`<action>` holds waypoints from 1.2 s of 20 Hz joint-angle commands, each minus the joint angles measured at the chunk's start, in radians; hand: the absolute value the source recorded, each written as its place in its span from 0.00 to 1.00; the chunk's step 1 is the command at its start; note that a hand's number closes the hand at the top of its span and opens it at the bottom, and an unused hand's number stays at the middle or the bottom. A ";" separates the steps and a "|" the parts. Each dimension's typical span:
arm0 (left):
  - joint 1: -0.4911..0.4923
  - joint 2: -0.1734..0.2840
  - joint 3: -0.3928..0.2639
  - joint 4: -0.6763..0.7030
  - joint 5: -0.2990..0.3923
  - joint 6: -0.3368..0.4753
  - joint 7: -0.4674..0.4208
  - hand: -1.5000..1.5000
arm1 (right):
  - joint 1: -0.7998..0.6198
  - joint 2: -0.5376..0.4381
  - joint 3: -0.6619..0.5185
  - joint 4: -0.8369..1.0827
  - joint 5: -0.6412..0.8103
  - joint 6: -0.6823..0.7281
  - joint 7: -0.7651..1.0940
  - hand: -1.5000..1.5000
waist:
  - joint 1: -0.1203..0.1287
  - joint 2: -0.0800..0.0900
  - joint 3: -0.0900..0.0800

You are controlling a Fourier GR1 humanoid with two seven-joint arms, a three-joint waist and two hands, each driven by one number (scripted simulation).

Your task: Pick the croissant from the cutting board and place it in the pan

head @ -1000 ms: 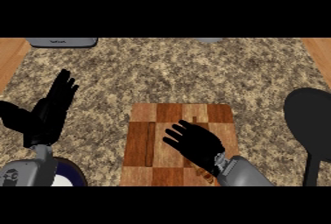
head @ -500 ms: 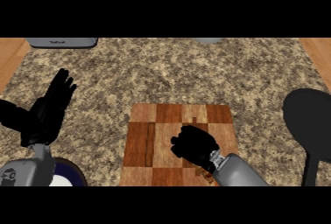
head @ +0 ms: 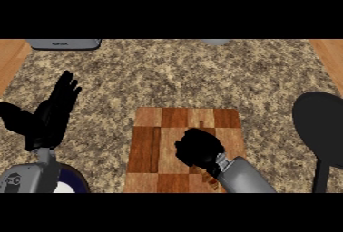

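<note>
The right hand [head: 199, 148] sits low over the brown checkered wooden cutting board [head: 161, 136], fingers curled into a tight ball. The croissant is hidden: only a small tan sliver [head: 212, 183] peeks out on the board beside the grey forearm, so I cannot tell whether the fingers hold anything. The black round pan [head: 323, 131] lies well right of the board. The left hand [head: 52, 115] rests left of the board, fingers straight and up.

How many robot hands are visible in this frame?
2. The left hand rests open at the left edge, fingers up; the right hand is curled over the cutting board.
</note>
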 commanded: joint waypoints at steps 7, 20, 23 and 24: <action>0.032 0.018 0.050 -0.023 0.007 0.021 -0.002 0.50 | 0.060 0.080 -0.560 0.031 -0.050 -0.083 0.575 1.00 | -0.106 0.008 0.008; 0.054 -0.037 -0.048 -0.087 -0.043 0.034 0.028 0.50 | -0.321 0.094 -0.603 -0.150 0.287 -0.118 1.244 1.00 | 0.006 0.005 0.006; 0.008 -0.019 -0.014 -0.040 -0.017 0.013 0.035 0.50 | -0.387 0.092 -0.611 -0.136 0.264 -0.094 1.281 1.00 | 0.004 0.007 0.006; 0.032 -0.003 0.014 0.012 -0.011 -0.018 -0.041 0.50 | -0.330 0.077 -0.609 -0.161 0.267 -0.126 1.277 1.00 | 0.001 0.008 0.006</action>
